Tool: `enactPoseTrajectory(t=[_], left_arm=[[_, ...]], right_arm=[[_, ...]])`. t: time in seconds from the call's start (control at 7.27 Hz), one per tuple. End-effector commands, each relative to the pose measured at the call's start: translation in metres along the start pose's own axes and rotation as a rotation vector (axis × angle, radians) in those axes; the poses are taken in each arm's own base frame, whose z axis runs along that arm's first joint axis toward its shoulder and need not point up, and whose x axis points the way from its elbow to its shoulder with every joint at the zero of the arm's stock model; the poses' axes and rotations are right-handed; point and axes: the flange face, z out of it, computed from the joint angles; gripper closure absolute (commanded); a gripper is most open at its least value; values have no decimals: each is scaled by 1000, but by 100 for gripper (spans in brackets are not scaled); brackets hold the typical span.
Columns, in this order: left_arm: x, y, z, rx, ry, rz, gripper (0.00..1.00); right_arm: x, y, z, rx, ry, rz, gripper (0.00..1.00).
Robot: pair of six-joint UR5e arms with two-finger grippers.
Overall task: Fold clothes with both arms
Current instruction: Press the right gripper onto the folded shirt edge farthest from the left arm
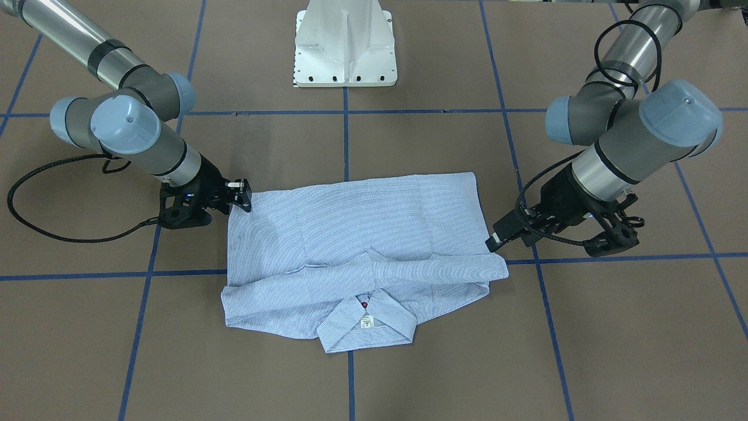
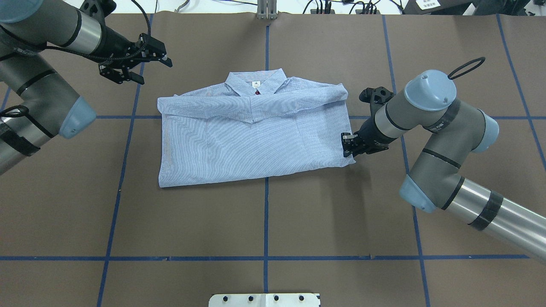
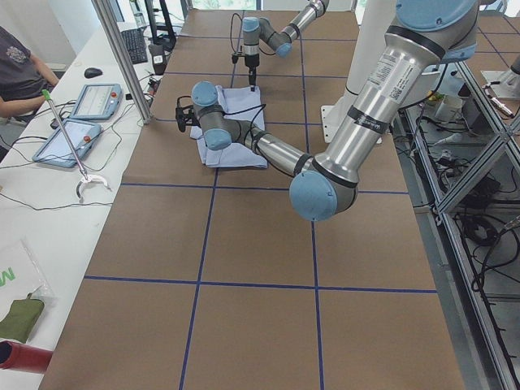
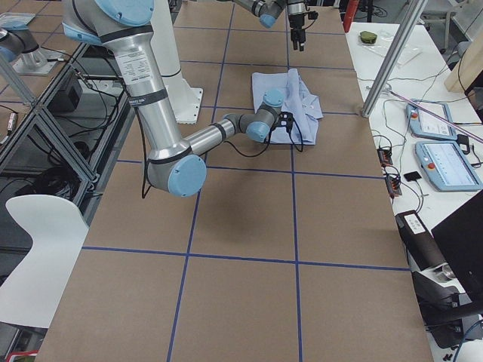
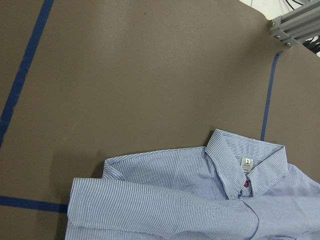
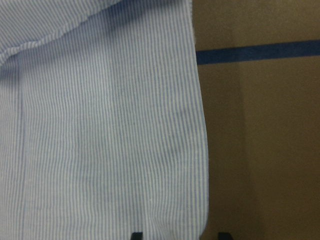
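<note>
— One shirt, where?
— Flat mid-worktop, sleeves folded across, collar on the far side.
— Grippers?
— Right gripper slightly open, straddling the shirt's right edge. Left gripper released, off the collar-side corner, not touching.

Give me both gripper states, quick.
Left gripper: open, holding nothing, clear of the striped shirt.
Right gripper: open, jaws apart astride the shirt's side edge, not clamped on it.
</note>
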Motion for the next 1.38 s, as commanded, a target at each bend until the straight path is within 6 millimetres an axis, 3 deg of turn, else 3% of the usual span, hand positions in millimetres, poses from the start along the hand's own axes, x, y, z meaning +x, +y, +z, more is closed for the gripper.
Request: enactPoseTrajectory(t=[0.0,0.41,0.96,1.24], left_arm=[[1,0,0,-1,1,1,1],[4,2,-1,-1,5,-1,1],[5,3,-3,-2,10,2,1],[5,3,-3,-1,10,2,1]], right_arm=[[-3,-3,1,13,5,2,32],[-6,-13,4,17,10,11,51],[-1,-22,-6,27,5,17,53],[-2,-22,-6,26,4,19,65]])
